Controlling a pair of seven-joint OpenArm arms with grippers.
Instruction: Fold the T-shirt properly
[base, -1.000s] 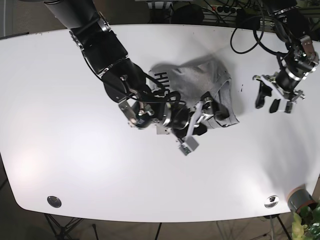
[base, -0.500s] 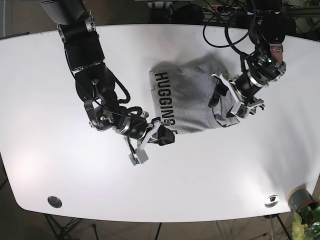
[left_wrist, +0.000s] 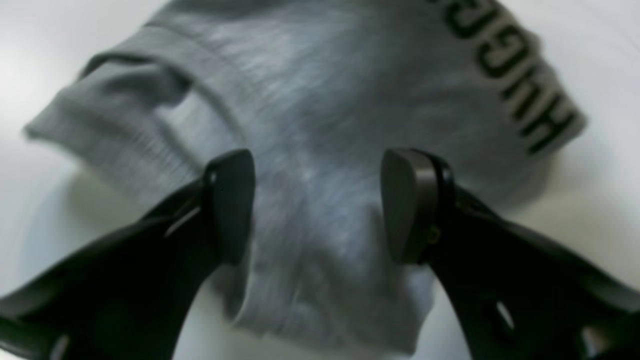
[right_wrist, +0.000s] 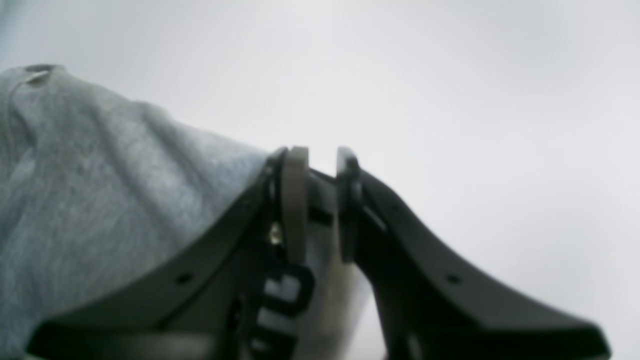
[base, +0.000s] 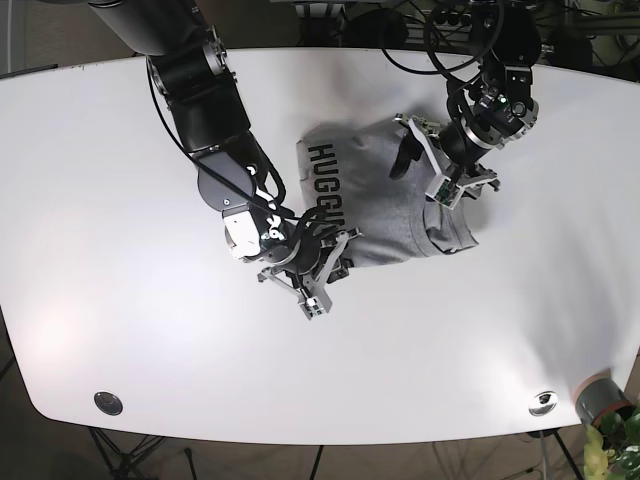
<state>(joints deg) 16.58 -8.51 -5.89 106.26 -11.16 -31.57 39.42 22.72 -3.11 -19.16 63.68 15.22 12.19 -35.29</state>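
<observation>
A grey T-shirt (base: 390, 205) with black lettering lies folded into a compact block at the middle of the white table. My left gripper (base: 420, 175) hovers over the shirt's right part. In the left wrist view this gripper (left_wrist: 320, 205) stands open, its pads straddling grey cloth (left_wrist: 320, 100). My right gripper (base: 328, 262) is at the shirt's near-left edge, under the lettering. The right wrist view shows its fingers (right_wrist: 295, 200) drawn almost together, with the shirt (right_wrist: 100, 190) running in from the left and a pale cloth edge in the narrow gap.
The white table (base: 120, 250) stretches wide to the left and front. Round fittings (base: 108, 403) sit near its front corners. A grey canister (base: 600, 395) and a plant stand off the front right corner. Cables hang behind the back edge.
My right gripper has moved left and down to the shirt's near-left edge and closed. My left gripper has shifted left and back over the shirt, staying open.
</observation>
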